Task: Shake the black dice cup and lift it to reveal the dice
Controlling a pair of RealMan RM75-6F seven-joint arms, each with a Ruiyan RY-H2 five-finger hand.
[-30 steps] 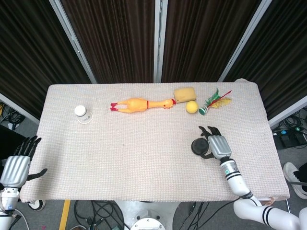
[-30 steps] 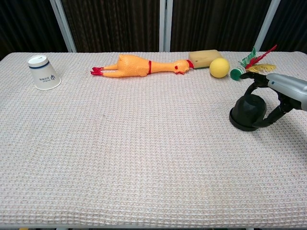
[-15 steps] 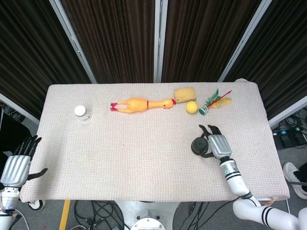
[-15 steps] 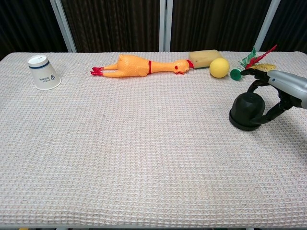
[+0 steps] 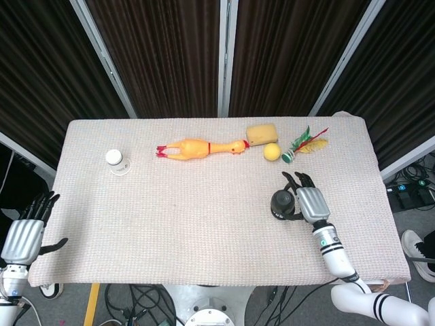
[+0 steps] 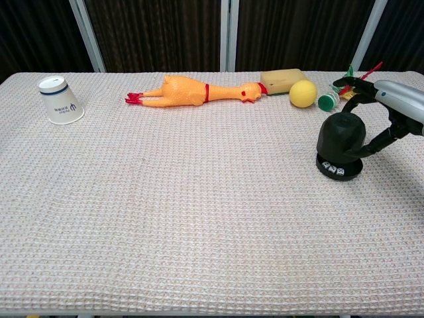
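The right hand (image 6: 392, 114) grasped the black dice cup (image 6: 342, 138) from its right side, near the right edge of the table (image 5: 204, 224), and the cup hung just above its black base (image 6: 339, 168), so that the dice (image 6: 332, 169) showed under the rim. To do this lift well, I judge the hand should raise the cup straight up and keep it level, because a tilted rim could push the dice off the base. The left hand (image 5: 24, 232) hung off the table at the near left corner, holding nothing, with fingers apart. I counted one cup, one base, and about three dice (they are small, so I am not sure), also one rubber chicken (image 6: 197, 93), one yellow ball (image 6: 303, 93), one sponge (image 6: 283, 79), one paper cup (image 6: 59, 99) and one feathered shuttlecock (image 5: 303, 145).
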